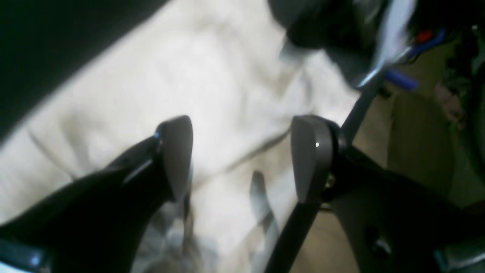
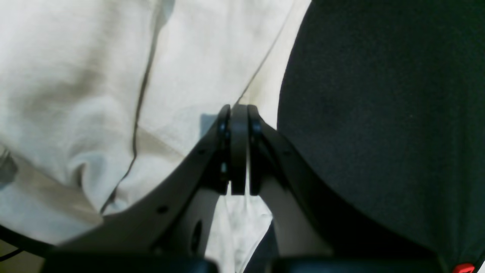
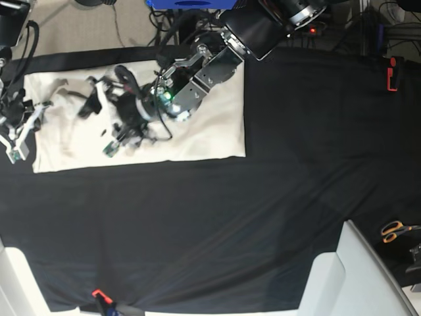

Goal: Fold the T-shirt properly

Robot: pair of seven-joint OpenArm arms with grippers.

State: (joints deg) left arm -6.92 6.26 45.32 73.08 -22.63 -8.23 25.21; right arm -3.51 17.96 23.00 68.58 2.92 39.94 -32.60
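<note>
The cream T-shirt (image 3: 197, 131) lies spread at the back left of the black table cloth (image 3: 263, 197). My left arm (image 3: 204, 69) reaches over it from the back. My left gripper (image 1: 242, 157) hangs open just above the wrinkled T-shirt (image 1: 170, 76), with nothing between its grey pads (image 1: 176, 155). My right arm (image 3: 13, 122) is at the shirt's left edge. In the right wrist view my right gripper (image 2: 238, 151) is shut, pads pressed together, over the border of the T-shirt (image 2: 94, 76) beside the black cloth (image 2: 379, 113).
Orange-handled scissors (image 3: 395, 230) lie at the table's right edge. A red clamp (image 3: 393, 72) holds the cloth at the back right, another (image 3: 99, 294) at the front. A white panel (image 3: 355, 276) stands at the front right corner.
</note>
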